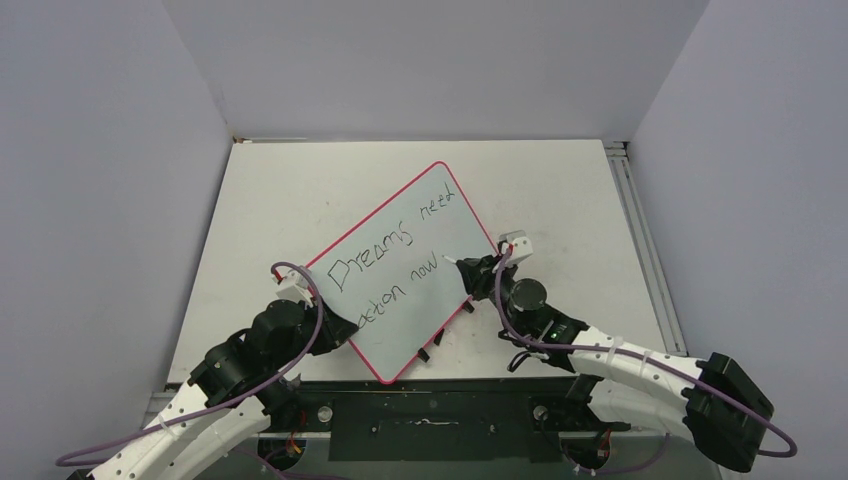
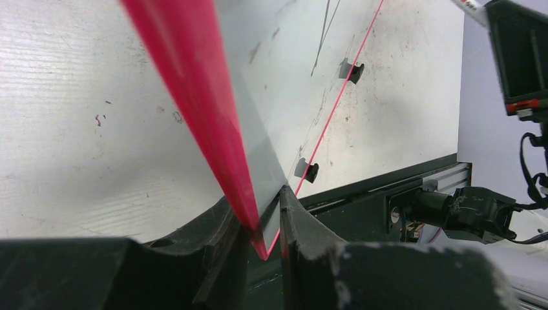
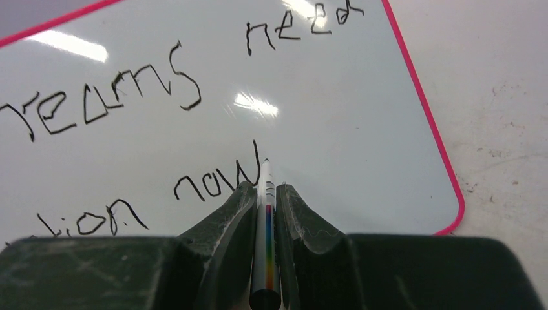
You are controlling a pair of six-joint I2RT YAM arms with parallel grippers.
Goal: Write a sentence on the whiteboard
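The whiteboard (image 1: 430,225), white with a pink-red rim, lies slanted on the table. The sentence (image 1: 395,262) reads "Dreams need" over "action now" in black marker; it also shows in the right wrist view (image 3: 148,87). My left gripper (image 1: 312,300) is shut on the whiteboard's near-left rim (image 2: 213,110), which runs between its jaws (image 2: 266,223). My right gripper (image 1: 470,268) is shut on a marker (image 3: 266,226) with a rainbow stripe. The marker's tip (image 3: 265,163) sits at the end of "now", at the board's surface. Three black feet (image 2: 351,70) show along the board's near edge.
The scuffed white tabletop (image 1: 560,200) surrounds the board. Grey walls enclose the table at the back and sides. A black rail (image 1: 430,415) with the arm bases runs along the near edge. A metal strip (image 1: 635,220) borders the right side.
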